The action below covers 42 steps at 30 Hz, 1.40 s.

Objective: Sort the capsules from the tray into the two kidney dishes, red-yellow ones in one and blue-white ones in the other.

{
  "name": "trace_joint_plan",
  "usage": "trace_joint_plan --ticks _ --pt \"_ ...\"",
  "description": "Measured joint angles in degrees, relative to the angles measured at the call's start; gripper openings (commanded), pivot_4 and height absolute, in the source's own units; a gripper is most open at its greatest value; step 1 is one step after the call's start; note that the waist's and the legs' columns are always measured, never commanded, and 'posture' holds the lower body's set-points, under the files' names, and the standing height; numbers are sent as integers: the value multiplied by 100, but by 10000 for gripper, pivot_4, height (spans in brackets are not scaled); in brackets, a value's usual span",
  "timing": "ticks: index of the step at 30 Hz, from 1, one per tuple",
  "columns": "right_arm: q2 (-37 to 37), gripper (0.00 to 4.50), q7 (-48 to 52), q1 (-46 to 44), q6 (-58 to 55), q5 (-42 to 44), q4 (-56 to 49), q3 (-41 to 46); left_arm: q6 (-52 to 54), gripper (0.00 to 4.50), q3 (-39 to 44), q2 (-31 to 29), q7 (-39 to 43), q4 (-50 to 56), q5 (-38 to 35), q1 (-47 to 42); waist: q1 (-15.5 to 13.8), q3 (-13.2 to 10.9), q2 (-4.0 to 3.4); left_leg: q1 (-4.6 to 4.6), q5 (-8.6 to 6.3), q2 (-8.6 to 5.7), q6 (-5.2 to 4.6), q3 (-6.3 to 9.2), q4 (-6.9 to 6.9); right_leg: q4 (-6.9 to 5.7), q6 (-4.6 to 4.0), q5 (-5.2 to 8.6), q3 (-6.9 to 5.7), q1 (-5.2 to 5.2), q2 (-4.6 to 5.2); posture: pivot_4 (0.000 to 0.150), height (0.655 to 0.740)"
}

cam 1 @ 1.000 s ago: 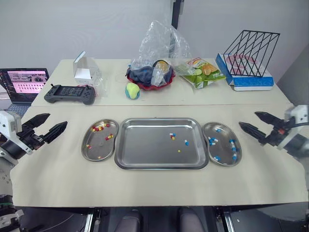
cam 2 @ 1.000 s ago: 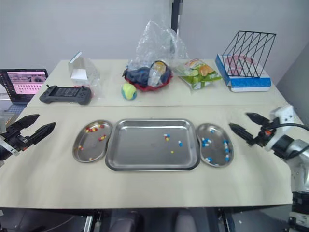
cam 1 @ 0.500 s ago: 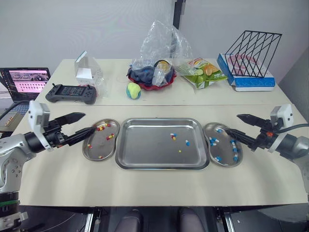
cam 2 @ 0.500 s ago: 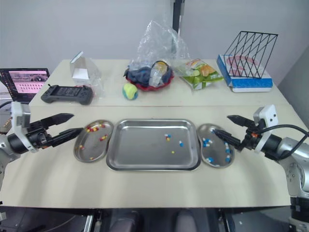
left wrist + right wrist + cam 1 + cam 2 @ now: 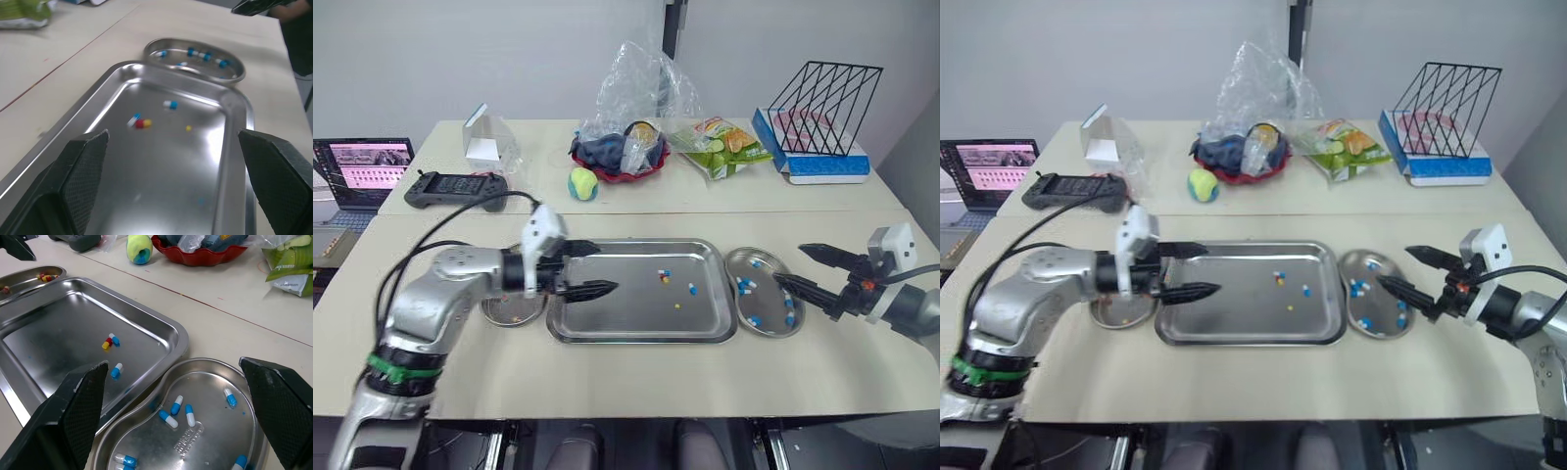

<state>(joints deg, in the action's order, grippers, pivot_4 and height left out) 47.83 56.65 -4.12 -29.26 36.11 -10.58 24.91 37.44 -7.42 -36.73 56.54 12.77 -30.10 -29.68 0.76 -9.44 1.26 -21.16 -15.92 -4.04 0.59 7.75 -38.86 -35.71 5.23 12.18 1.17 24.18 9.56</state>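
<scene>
- Left wrist view is showing the left pincer hanging wide open and empty over the left end of the rectangular stainless-steel tray, with its fingers pointing along the tray toward the loose capsules.
- Four items are lying near the tray's middle:
  - a red-yellow capsule is lying right against a blue-white capsule;
  - a second blue-white capsule is lying apart from them, nearer the right dish;
  - a small yellow piece is too small to identify.
- The right pincer is hovering open and empty above the right steel kidney dish, which is holding blue-white capsules.
- The left steel kidney dish, partly hidden under the left arm, is holding red-yellow ones.
- Judging from this layout, the left arm is most likely going for the red-yellow capsule, since its dish is lying on that side.
- Advice for the grasp:
  - narrowing the jaws before descending is advisable, so that they are straddling only the red-yellow capsule and not catching its blue-white neighbour;
  - closing across the capsule's short axis is preferable;
  - approaching the steel floor gently matters, because a smooth rounded capsule is likely to roll or skid on polished metal;
  - squeezing lightly is enough, as a hard pinch is liable to shoot the capsule out.
</scene>
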Motion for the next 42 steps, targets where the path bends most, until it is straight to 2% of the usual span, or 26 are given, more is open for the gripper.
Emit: trace_joint_plan --ticks 5,14,17,22,34,42 --pt "0 45000 -68 103 0 11 -43 100 -415 44328 -680 685 94 -833 521 -671 -39 -1 2 -1 1 -4 1 -1 -10 4 0 -1 -1 -8 2 1500 7400" --pt "12 45000 -170 336 0 28 -208 399 -1612 44328 -1421 1201 862 -2377 1419 -1411 -13 0 1 -3 -2 -4 -4 -2 -7 8 1 0 -1 -6 2 1500 7400" --pt "10 45000 -240 511 0 55 -340 578 -2221 44328 -1654 1434 1131 -3368 1884 -1911 -51 -1 3 -3 -2 -5 -4 -3 -11 13 2 -1 -2 -11 2 1500 7400" --pt "9 45000 -346 698 0 79 -513 745 -3020 29756 -1716 1770 1584 -4600 2287 -2530 -47 -1 3 -4 -6 -5 -11 -4 -9 20 4 -2 -2 -11 3 1500 7400" --pt "-110 45000 -586 1065 -13 132 -855 982 -4180 29756 -1598 2573 1652 -6741 2914 -3137 -42 -3 5 -7 -7 -7 -13 -5 -12 19 7 -2 -2 -11 3 1500 7400" --pt "-110 45000 -674 1169 -27 157 -931 1067 -4674 29756 -1541 2745 1600 -7392 3306 -3288 -31 -3 6 -8 -8 -6 -14 -5 -12 20 9 -3 -2 -10 3 1500 7400"
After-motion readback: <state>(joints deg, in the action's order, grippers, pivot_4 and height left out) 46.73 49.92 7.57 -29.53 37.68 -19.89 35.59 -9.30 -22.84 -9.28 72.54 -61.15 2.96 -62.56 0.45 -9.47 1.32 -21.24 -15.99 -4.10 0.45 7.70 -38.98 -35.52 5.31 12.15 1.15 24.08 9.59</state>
